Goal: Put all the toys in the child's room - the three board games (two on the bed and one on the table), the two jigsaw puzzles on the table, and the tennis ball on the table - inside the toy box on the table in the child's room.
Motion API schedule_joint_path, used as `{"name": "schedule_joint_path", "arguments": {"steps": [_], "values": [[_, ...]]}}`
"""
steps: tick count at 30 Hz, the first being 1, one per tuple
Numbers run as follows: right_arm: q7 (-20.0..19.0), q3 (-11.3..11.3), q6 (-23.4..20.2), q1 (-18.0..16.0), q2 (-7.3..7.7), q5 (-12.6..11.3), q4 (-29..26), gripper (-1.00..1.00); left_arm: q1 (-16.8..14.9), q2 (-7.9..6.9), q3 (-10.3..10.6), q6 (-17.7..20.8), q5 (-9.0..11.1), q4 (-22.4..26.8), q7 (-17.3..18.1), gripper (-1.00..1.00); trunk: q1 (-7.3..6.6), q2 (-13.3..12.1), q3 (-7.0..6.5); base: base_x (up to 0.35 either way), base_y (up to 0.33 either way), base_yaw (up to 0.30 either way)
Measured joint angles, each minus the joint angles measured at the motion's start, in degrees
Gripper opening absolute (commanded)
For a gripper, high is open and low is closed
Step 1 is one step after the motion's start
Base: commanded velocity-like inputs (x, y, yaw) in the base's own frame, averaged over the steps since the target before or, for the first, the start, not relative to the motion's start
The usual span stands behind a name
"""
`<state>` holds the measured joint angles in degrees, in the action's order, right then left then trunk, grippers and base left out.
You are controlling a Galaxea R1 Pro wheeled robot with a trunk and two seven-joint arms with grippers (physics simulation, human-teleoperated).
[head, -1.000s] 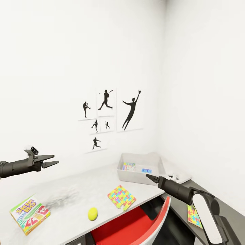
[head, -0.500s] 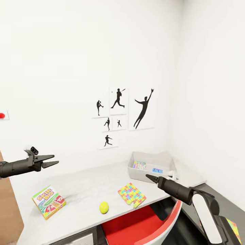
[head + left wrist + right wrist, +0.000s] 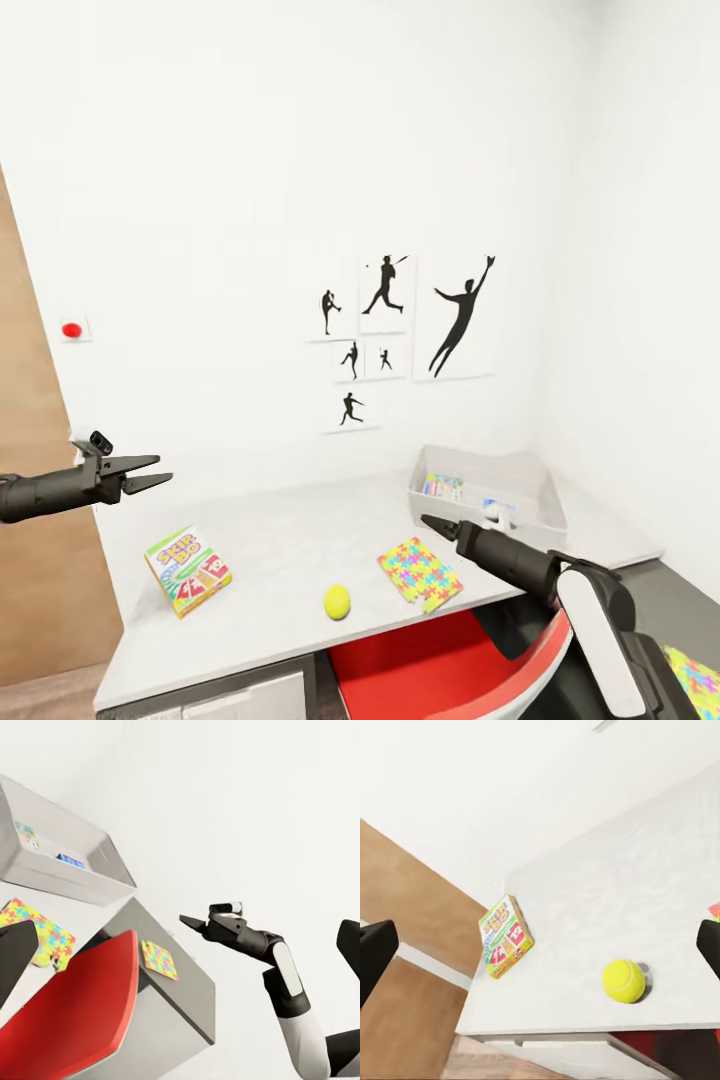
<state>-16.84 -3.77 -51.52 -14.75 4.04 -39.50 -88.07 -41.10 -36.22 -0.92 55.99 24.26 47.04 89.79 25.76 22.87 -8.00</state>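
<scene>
On the pale table [image 3: 280, 540] lie a Skip-Bo board game [image 3: 188, 570], a yellow-green tennis ball [image 3: 337, 601] and a bright jigsaw puzzle [image 3: 420, 574]. The toy box [image 3: 500, 466] stands at the table's far right end, holding a pastel box [image 3: 442, 486] and a small blue box [image 3: 497, 507]. A second jigsaw puzzle [image 3: 697, 680] lies on the lower dark section. My left gripper [image 3: 163, 470] hovers open above the table's left end. My right gripper [image 3: 425, 520] is open in the air between the puzzle and the toy box. The right wrist view shows the board game [image 3: 505, 936] and ball [image 3: 623, 980].
A red chair [image 3: 440, 660] is tucked under the table's front edge. A wooden door [image 3: 40, 520] stands at the left, beside a red wall button [image 3: 71, 329]. Black sports silhouettes [image 3: 400, 330] hang on the white wall behind the table.
The camera has turned left, so the whole picture shifted right and the door and red button came into view. The toys lie where they were; both grippers keep their pose.
</scene>
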Motion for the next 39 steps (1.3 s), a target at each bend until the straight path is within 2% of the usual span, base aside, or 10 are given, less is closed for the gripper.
{"name": "schedule_joint_path", "arguments": {"steps": [5,11,20,28,39], "values": [[2.77,1.71,0.08,-0.02,-0.15,-0.03,0.02,1.00,0.00,-0.06,0.00,0.00,0.00,0.00,0.00,1.00,0.00,0.00,0.27,0.000,0.000,0.241],[5.10,2.13,0.10,-0.01,-0.20,-0.18,0.02,1.00,0.00,-0.12,0.00,0.00,0.00,0.00,0.00,1.00,0.00,0.00,0.59,0.000,0.000,0.241],[5.47,2.19,0.12,-0.01,-0.17,-0.21,0.08,1.00,-0.01,-0.14,0.00,0.00,-0.07,0.00,0.00,1.00,0.01,0.00,1.12,-0.041,0.029,0.236],[5.48,2.20,0.20,-0.02,-0.19,-0.22,0.11,1.00,-0.01,-0.11,0.00,0.00,-0.10,0.01,0.01,1.00,0.01,0.00,1.66,-0.152,0.162,0.213],[5.47,2.19,0.20,-0.04,-0.22,-0.21,0.18,1.00,-0.02,-0.12,-0.05,0.00,-0.25,-1.18,0.01,1.00,0.00,-0.01,2.51,-0.016,0.146,0.164]]}}
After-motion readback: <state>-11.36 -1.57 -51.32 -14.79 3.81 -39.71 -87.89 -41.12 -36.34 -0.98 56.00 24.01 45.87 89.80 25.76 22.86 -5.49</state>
